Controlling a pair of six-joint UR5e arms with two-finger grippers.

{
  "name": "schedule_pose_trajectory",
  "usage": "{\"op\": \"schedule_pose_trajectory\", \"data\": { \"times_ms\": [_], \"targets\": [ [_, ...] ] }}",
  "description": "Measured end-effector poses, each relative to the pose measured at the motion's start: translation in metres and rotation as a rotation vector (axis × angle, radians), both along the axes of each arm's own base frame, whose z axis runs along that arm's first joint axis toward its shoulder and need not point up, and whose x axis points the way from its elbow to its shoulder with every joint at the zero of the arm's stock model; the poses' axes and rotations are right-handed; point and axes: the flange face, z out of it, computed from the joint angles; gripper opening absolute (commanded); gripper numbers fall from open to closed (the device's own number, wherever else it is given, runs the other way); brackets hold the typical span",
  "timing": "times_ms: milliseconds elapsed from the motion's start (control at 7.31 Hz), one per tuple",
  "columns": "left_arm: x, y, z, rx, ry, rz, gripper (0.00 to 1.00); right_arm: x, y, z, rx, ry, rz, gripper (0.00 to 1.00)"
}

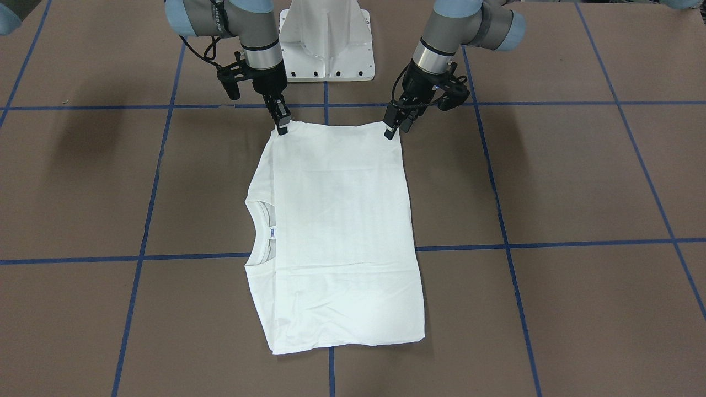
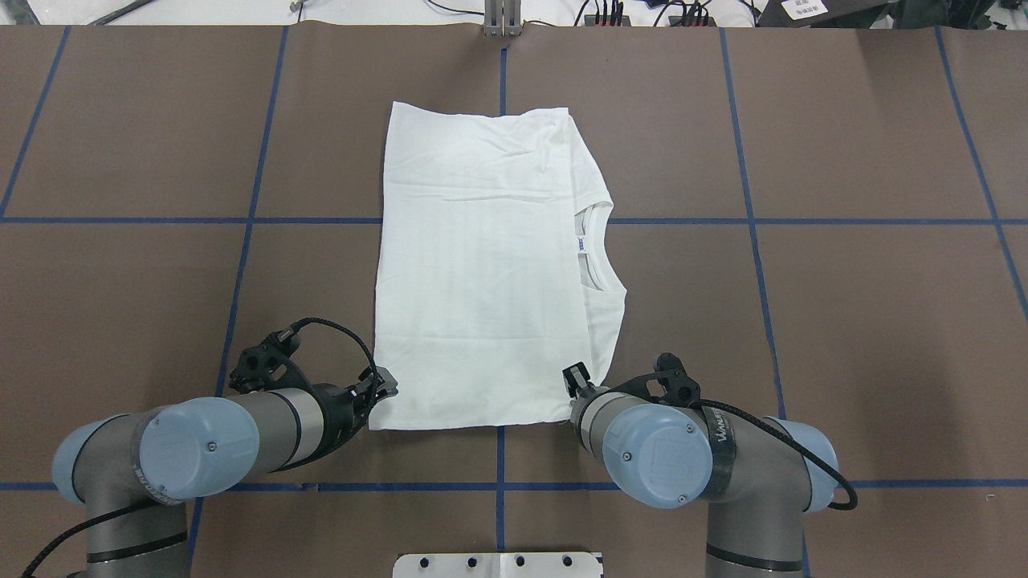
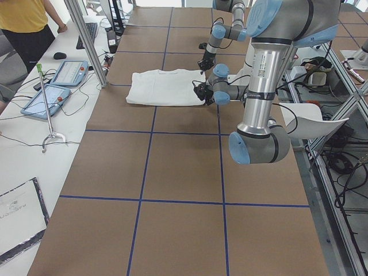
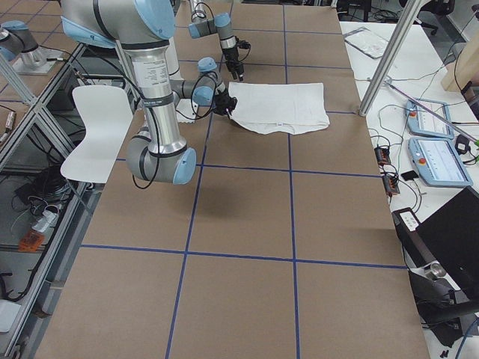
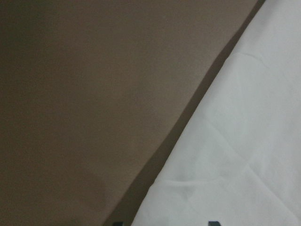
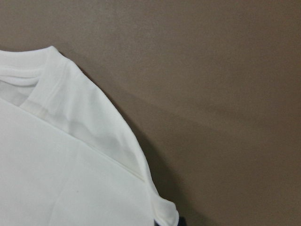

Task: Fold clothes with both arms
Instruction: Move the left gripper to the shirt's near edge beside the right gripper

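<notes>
We see a white shirt [image 1: 336, 231] lying flat on the brown surface [image 1: 551, 176], folded into a tall rectangle that sits across the blue tape lines [image 1: 579, 242] near the middle. Its collar [image 2: 598, 249] opens toward the robot's right side, with a small neck label [image 2: 580, 243] just inside it. No sleeves stick out from the rectangle.

Both arms reach down to the shirt's edge nearest the robot, one at each corner. The right arm [image 2: 666, 457] brings the right end effector [image 1: 282, 129] onto the corner on the collar side. Its fingers look pressed together into one narrow black tip, with the cloth corner caught there. In the right wrist view the shirt's shoulder seam curves down to a dark fingertip at the bottom edge, and a shadow runs under the hem, so the corner sits slightly off the surface.

The left arm [image 2: 201, 449] sets the left end effector [image 1: 397, 130] at the other near corner. We make out its two fingers standing a little apart. In the left wrist view two dark tips show at the bottom edge with white cloth lying between them, and we see no pinch on the cloth.

The white pedestal base [image 1: 326, 41] stands behind the two arms, apart from the shirt.
</notes>
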Motion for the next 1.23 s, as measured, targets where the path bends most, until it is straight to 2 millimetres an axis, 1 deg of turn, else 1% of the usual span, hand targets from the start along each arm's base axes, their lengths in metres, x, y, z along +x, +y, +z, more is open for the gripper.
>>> {"op": "schedule_pose_trajectory", "data": {
  "times_ms": [137, 547, 684, 821, 1232],
  "targets": [
    [0.003, 0.002, 0.004, -0.006, -0.011, 0.001, 0.6, 0.0, 0.0, 0.0, 0.0, -0.001, 0.0, 0.0],
    [0.012, 0.012, 0.006, -0.037, -0.017, 0.007, 0.22, 0.0, 0.0, -0.002, 0.001, -0.003, -0.001, 0.0],
    [0.013, 0.014, 0.005, -0.045, -0.012, 0.006, 0.19, 0.0, 0.0, -0.003, 0.001, -0.005, -0.001, 0.0],
    [0.014, 0.015, 0.004, -0.05, -0.009, 0.005, 0.0, 0.0, 0.0, -0.004, 0.002, -0.008, -0.001, 0.0],
    [0.012, 0.016, -0.001, -0.051, 0.002, 0.007, 0.0, 0.002, 0.001, -0.007, 0.0, -0.001, 0.0, 0.0]
  ]
}}
